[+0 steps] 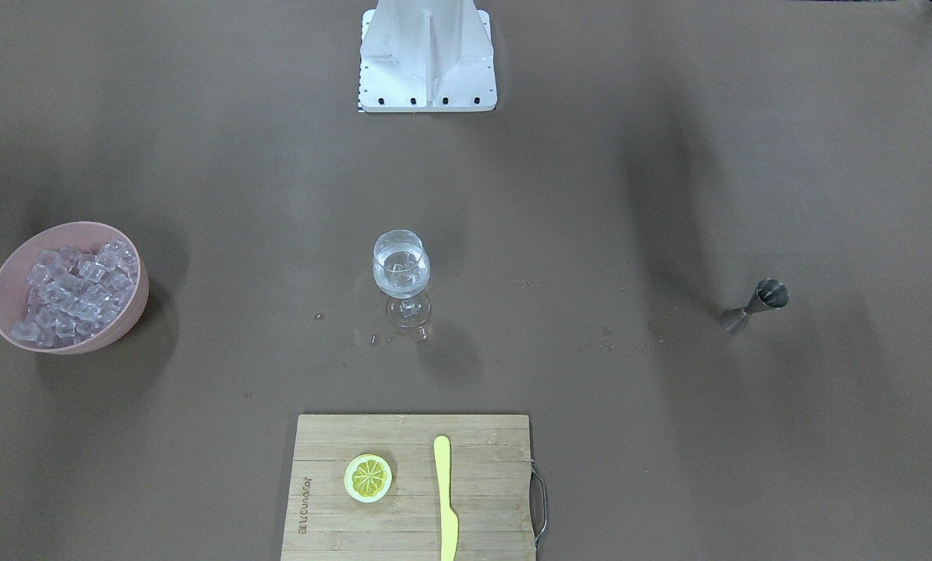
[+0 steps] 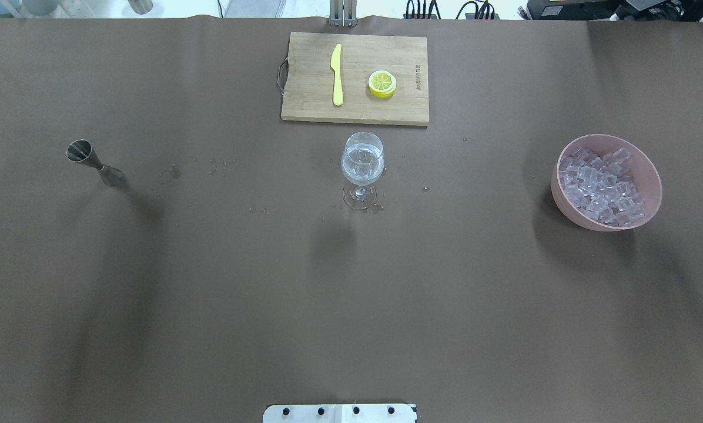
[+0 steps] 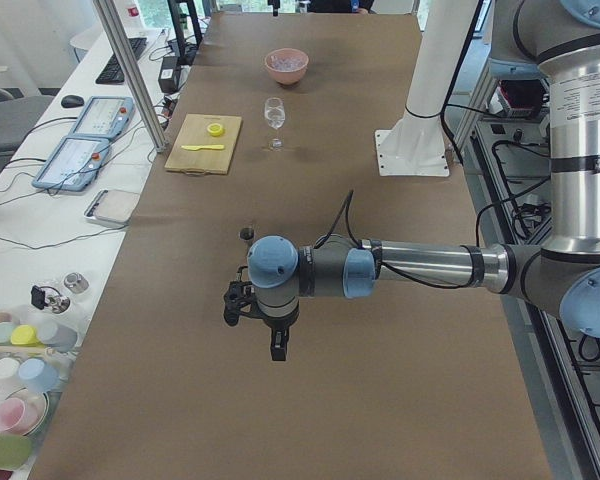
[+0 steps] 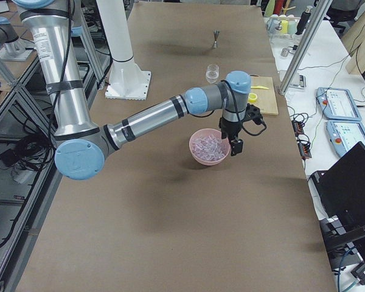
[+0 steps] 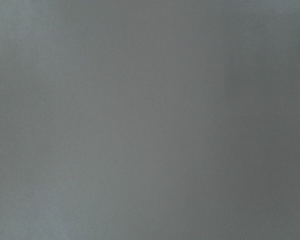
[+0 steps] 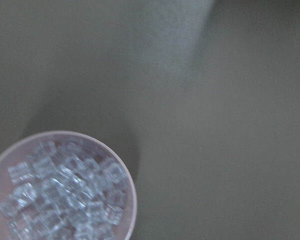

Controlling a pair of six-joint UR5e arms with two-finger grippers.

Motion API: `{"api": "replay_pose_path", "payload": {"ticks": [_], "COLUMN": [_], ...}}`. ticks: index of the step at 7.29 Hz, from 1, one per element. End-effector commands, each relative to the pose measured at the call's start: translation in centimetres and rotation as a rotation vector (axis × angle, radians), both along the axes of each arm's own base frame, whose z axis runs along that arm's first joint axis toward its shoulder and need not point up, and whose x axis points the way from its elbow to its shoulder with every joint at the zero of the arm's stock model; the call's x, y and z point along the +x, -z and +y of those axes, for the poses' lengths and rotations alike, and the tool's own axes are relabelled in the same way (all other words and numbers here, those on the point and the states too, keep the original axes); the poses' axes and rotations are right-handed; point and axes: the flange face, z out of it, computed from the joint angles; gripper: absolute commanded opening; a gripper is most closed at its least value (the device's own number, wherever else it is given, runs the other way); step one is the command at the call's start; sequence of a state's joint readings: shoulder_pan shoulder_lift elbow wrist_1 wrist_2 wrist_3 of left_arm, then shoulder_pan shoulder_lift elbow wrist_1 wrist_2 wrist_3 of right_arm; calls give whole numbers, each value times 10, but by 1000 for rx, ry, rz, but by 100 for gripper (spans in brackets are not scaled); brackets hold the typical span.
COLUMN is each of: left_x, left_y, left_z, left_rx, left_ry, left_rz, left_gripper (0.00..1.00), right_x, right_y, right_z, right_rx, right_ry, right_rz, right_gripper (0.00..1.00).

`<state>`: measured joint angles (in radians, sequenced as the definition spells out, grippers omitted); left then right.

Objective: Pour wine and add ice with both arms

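Note:
A stemmed glass (image 2: 362, 161) stands at the table's middle, also seen in the front view (image 1: 401, 273); its bowl holds clear wine with a few cubes in it. The ice (image 2: 601, 185) fills a pink bowl (image 2: 652, 171) on the robot's right, and it shows in the right wrist view (image 6: 60, 195). A steel jigger (image 2: 93, 161) stands upright on the robot's left. My left gripper (image 3: 270, 340) hangs above bare table near the jigger; I cannot tell its state. My right gripper (image 4: 234, 145) hovers over the bowl's outer rim (image 4: 194, 152); I cannot tell its state either.
A wooden cutting board (image 2: 304, 106) with a yellow knife (image 2: 337, 75) and a lemon slice (image 2: 382, 83) lies beyond the glass. Droplets (image 2: 222, 163) dot the table between jigger and glass. The white pedestal (image 1: 427, 70) stands at the robot's side. The left wrist view shows only blurred grey.

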<state>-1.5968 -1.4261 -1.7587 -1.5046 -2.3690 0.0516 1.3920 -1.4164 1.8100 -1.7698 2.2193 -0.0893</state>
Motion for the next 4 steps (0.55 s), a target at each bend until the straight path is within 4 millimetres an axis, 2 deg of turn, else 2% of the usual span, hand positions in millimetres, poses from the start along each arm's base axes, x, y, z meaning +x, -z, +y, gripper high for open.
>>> {"api": "replay_pose_path", "payload": {"ticks": [1,2,3,4], "left_x": [0,1,1,1], "left_y": [-2,-3,-4,-4], "left_z": [4,4,4,4], "left_rx": [-4,-7,-9,-9], "left_ry": [0,-2,-2,-2], "left_rz": [1,1,1,1], "left_gripper": [98,98,98,98], "right_x": [54,65,67,67], "right_y": [-111,-149,-167,-187], "right_z": [78,120,132,135], "right_rx": [-126,-130,-98,-122], "right_ry": [-49,-70,-74,-68], "right_rz": [44,43,39,41], "right_gripper": [100,100,100,100]}}
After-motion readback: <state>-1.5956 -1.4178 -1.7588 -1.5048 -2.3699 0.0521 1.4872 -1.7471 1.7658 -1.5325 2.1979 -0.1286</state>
